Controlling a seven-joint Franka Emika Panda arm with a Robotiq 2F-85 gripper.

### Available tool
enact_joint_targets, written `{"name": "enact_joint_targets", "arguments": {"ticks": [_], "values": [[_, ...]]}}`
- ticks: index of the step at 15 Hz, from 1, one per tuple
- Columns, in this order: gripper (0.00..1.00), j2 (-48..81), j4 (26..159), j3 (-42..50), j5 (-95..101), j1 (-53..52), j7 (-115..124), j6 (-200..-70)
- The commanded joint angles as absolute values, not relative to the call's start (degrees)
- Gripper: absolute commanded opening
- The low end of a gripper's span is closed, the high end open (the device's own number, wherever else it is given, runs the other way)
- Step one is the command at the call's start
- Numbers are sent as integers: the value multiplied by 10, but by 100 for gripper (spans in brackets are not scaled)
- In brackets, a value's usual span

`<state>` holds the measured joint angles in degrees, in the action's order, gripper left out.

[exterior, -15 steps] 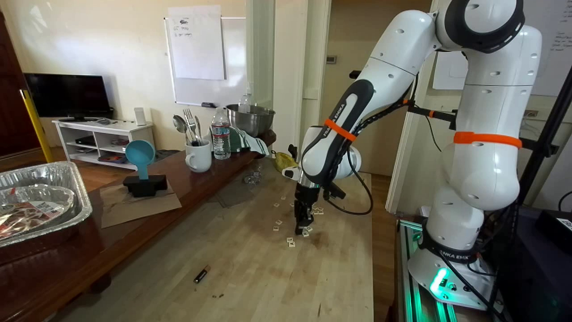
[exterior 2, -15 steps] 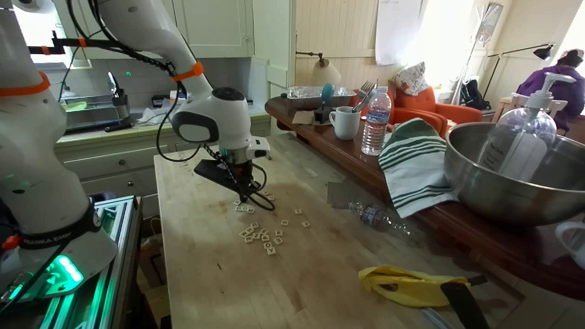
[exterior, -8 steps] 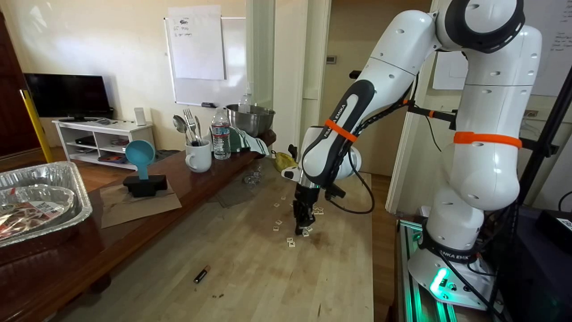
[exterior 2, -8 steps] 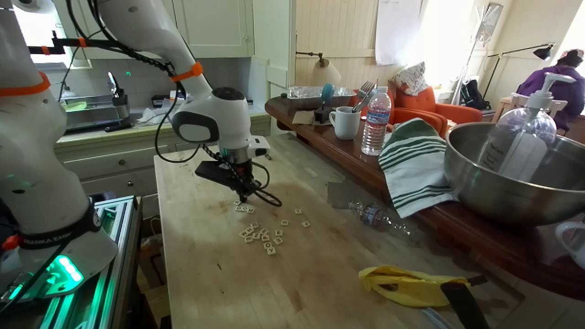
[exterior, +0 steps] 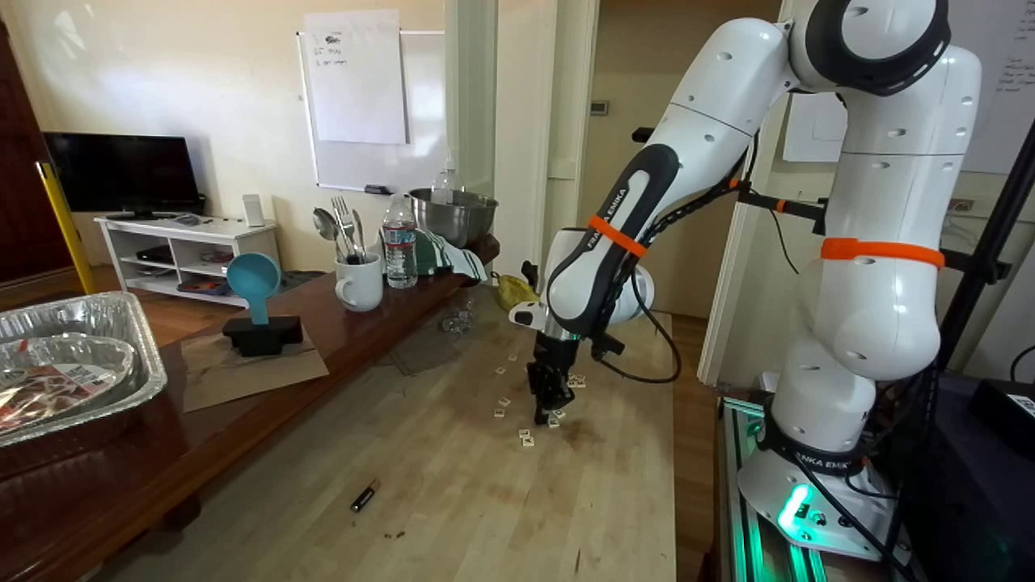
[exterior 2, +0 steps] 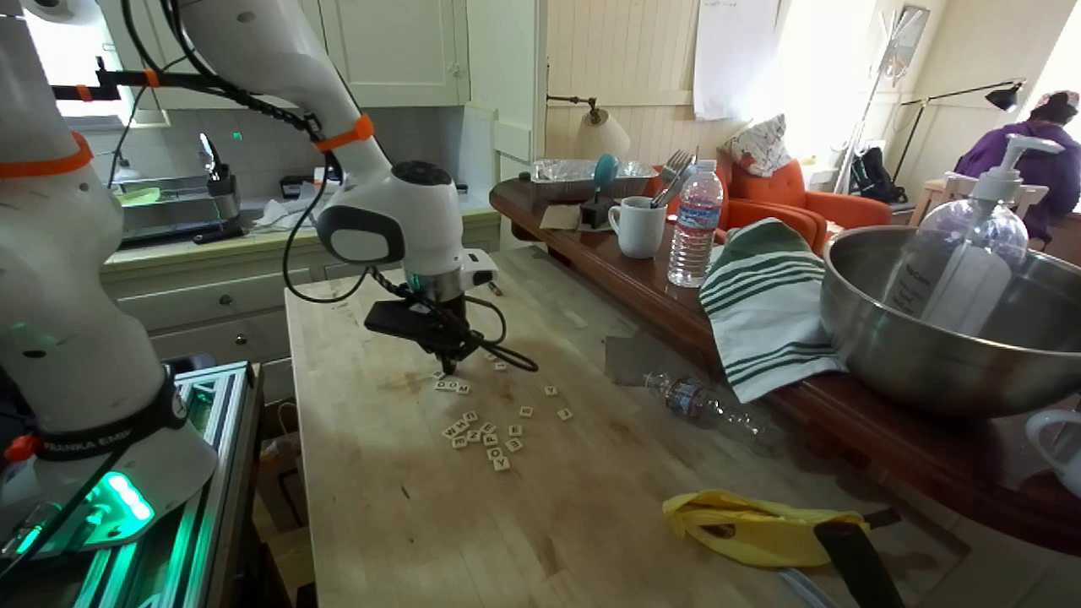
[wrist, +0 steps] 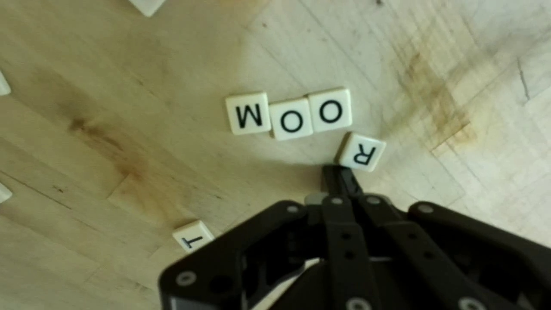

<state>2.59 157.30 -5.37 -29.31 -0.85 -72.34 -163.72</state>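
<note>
in the wrist view the claw (wrist: pixel 340 176) points down at the wooden table (exterior 2: pixel 473 536), its two fingers pressed together with nothing between them, making one narrow tip that seems better suited to pushing flat things than lifting them. that tip sits at the 7 o'clock corner of the r tile (wrist: pixel 363 152), so near that it looks to be touching, though a small gap cannot be ruled out. the r tile lies face up and askew, just beside the end of a row at its 11 o'clock, where two o tiles (wrist: pixel 329 110) and an m tile (wrist: pixel 248 113) sit edge to edge, slightly stepped, probably so that their letters read as a run; they look upside down here but upright in an exterior view, since the wrist view faces them from the opposite side. a t tile (wrist: pixel 193 236) lies alone at 8 o'clock from the r tile. in an exterior view more loose tiles (exterior 2: pixel 491 439) spread at 5 o'clock from the claw, with a plastic bottle (exterior 2: pixel 688 397) on its side at 3 and a yellow bag (exterior 2: pixel 752 532) at 4, both well apart, which leaves the letters room. a mug (exterior 2: pixel 639 230) on the wooden ledge (exterior 2: pixel 643 275) at 2 o'clock holds forks (exterior 2: pixel 676 165) gathered and upright.
</note>
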Motion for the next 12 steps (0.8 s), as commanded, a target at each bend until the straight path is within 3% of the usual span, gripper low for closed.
{"name": "enact_joint_targets", "arguments": {"ticks": [1, 12], "values": [[0, 31, 1573, -47, -278, -10, -752, -1621], [0, 22, 1580, -54, -302, -15, -710, -1601]]}}
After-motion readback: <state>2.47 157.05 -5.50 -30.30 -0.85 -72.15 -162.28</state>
